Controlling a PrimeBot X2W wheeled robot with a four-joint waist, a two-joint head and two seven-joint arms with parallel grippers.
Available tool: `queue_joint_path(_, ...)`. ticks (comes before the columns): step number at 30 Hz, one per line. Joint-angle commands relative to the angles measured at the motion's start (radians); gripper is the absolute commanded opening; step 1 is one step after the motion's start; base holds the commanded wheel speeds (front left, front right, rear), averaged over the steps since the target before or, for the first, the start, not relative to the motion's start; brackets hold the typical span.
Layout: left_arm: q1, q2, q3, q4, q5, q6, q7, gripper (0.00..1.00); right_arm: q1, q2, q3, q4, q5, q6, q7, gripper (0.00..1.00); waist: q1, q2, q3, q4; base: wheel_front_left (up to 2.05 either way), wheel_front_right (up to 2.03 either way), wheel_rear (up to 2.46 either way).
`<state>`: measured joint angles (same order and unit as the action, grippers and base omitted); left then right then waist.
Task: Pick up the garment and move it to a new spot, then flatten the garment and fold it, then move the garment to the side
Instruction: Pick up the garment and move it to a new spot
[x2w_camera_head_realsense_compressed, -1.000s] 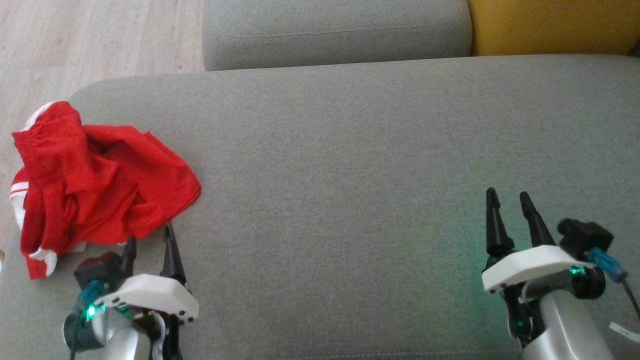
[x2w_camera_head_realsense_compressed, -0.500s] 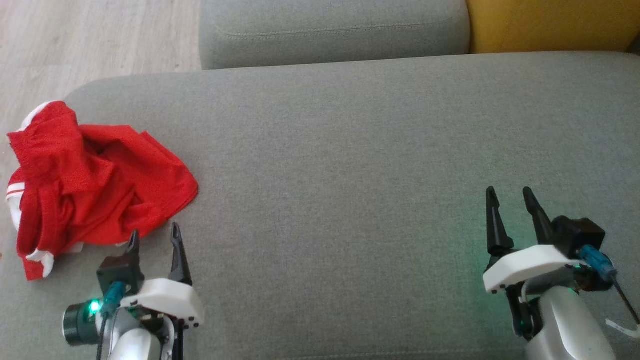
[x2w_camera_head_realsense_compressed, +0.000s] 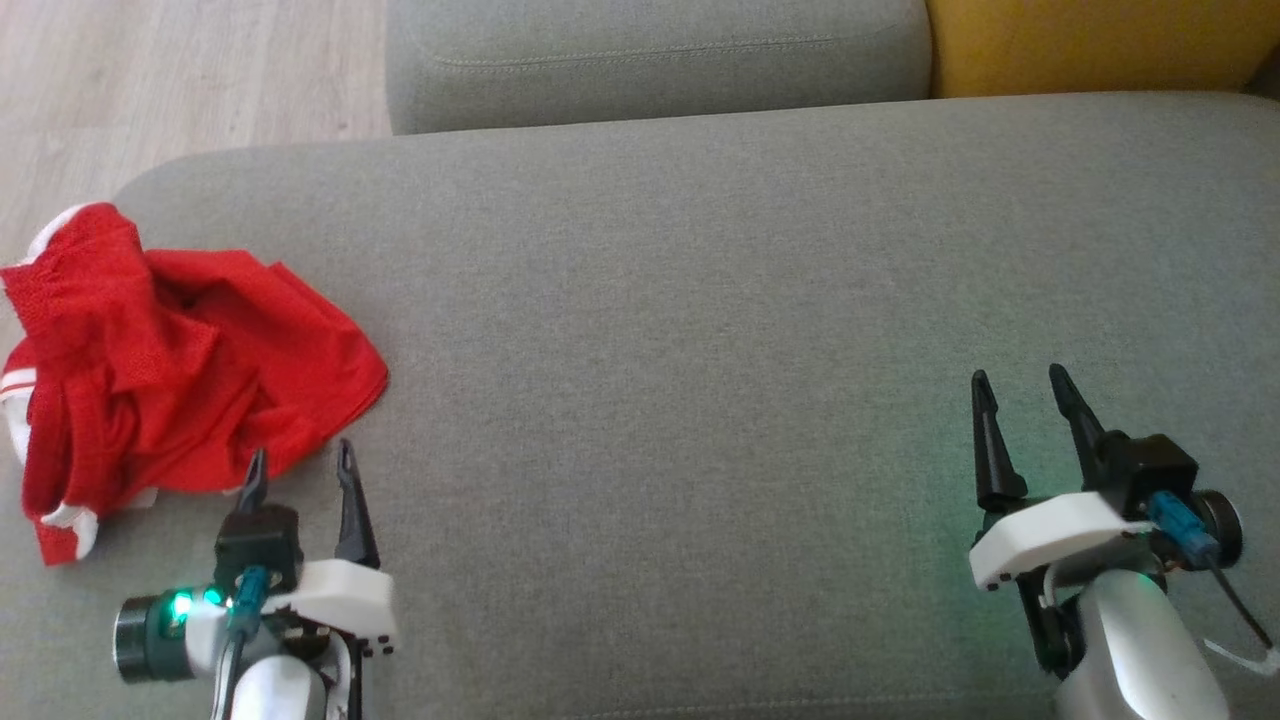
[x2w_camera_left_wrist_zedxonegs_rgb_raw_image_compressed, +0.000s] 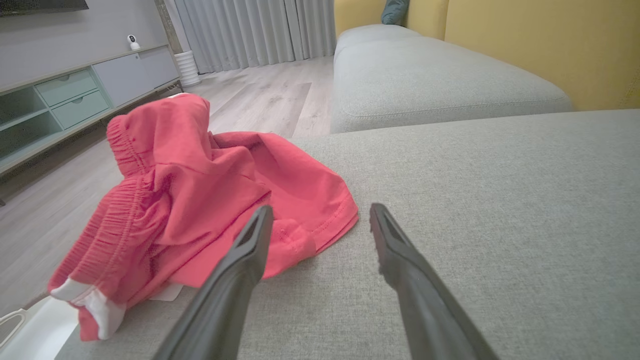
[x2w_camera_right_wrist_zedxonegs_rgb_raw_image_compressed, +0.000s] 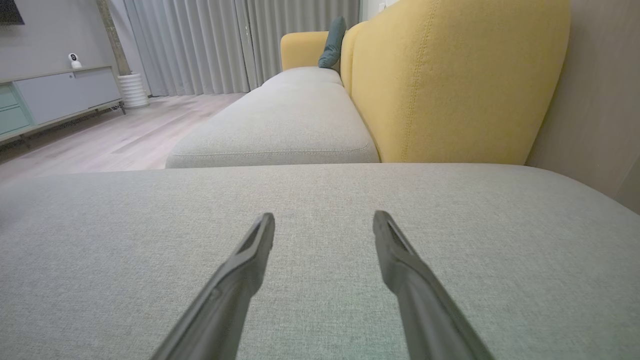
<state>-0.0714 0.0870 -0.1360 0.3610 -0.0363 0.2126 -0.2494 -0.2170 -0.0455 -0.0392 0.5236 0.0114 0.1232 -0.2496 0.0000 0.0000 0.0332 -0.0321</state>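
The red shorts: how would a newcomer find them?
Take the grey sofa cushion and follow it to its left end, beside the wooden floor. The red shorts lie crumpled there, just ahead of the fingers of the left gripper: the one red thing, edged in white.

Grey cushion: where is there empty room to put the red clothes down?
The wide middle of the grey cushion is bare, from the left pincer across to the right pincer and up to the far cushion. The left end is crowded: the red garment lies bunched there, just ahead of the left pincer.
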Motion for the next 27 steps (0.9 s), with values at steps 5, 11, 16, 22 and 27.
queue_joint_path(5,-0.057,0.006,0.044,-0.029,0.007,0.0,-0.012,1.0,-0.057,-0.005,0.044,-0.039,-0.001,0.008,-0.012,1.0,0.0,0.0,0.002,0.026,0.0,0.0,0.0)
queue_joint_path(11,-0.059,-0.006,0.038,-0.03,0.007,-0.007,-0.012,1.0,-0.059,-0.005,0.086,-0.048,0.009,0.008,-0.012,1.0,0.0,0.0,0.013,0.128,0.0,0.0,0.0)
queue_joint_path(16,-0.053,-0.011,0.042,-0.033,0.007,-0.009,-0.012,1.0,-0.064,-0.005,0.124,-0.047,0.025,0.008,-0.012,1.0,0.0,0.0,0.017,0.253,0.0,0.0,0.0)
queue_joint_path(22,-0.034,-0.006,0.082,-0.03,0.0,-0.005,-0.012,1.0,-0.077,-0.005,0.2,-0.04,0.049,0.008,-0.012,1.0,0.0,0.0,0.026,0.413,0.0,0.0,0.0)
queue_joint_path(27,-0.019,-0.008,0.111,-0.032,-0.005,-0.002,-0.012,1.0,-0.083,-0.005,0.246,-0.029,0.059,0.008,-0.012,1.0,0.0,0.0,0.03,0.502,0.0,0.0,0.0)
